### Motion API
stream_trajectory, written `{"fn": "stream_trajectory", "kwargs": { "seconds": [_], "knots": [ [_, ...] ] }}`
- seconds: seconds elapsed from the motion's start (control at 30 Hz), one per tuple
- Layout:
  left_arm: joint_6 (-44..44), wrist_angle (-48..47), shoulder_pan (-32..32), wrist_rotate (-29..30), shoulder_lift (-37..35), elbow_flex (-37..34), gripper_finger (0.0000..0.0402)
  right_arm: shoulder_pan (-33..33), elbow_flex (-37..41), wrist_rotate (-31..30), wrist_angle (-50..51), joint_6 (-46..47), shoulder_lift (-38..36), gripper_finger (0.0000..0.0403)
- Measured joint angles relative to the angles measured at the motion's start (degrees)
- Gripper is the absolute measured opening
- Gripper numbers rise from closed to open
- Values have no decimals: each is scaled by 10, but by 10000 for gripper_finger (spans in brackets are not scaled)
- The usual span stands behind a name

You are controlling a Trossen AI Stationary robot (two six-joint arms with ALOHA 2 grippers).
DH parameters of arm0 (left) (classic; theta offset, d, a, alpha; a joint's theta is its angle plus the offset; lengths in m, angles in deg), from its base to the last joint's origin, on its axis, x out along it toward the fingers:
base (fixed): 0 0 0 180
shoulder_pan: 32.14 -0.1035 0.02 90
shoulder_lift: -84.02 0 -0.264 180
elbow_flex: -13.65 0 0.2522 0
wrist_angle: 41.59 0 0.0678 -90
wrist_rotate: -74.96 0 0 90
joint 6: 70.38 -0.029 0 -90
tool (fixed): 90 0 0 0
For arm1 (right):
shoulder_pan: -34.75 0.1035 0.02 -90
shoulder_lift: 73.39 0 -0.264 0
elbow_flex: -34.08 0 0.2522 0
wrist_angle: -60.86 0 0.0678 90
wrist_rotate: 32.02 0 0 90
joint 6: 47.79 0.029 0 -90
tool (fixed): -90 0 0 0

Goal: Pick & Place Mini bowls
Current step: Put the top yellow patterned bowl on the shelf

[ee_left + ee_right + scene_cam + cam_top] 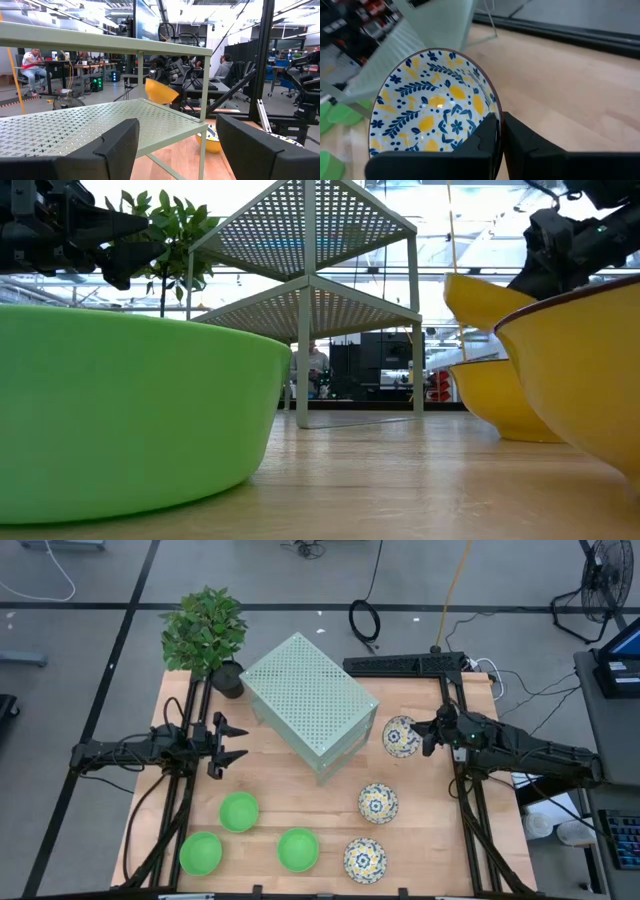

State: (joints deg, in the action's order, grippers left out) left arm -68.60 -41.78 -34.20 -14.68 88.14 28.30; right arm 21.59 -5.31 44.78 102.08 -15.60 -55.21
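Observation:
Three plain green mini bowls sit on their bases near the table's near-left. Two floral mini bowls rest near-right. A third floral bowl is held by my right gripper, just right of the pale green perforated box. In the low view this bowl shows its yellow outside, above the table. My left gripper is open, left of the box, touching nothing; in the left wrist view it faces the box's shelf. My right gripper pinches the floral bowl's rim on the side toward the table's right, one finger inside the bowl and one outside. The fingers come from the table's right. The bowl is lifted clear and tilted.
The perforated box stands mid-table with an open lower shelf. A potted plant stands at the far-left corner. Black frame rails run along the far-right edge. Bare wood lies between the box and the bowls. People sit in the room beyond.

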Motion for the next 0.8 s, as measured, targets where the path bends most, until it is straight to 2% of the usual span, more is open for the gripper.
{"fn": "stream_trajectory", "kwargs": {
  "seconds": [0.8],
  "knots": [
    [0,0,0,0,0,0,269,0,0,0,-109,-15,-3,11]
  ]
}}
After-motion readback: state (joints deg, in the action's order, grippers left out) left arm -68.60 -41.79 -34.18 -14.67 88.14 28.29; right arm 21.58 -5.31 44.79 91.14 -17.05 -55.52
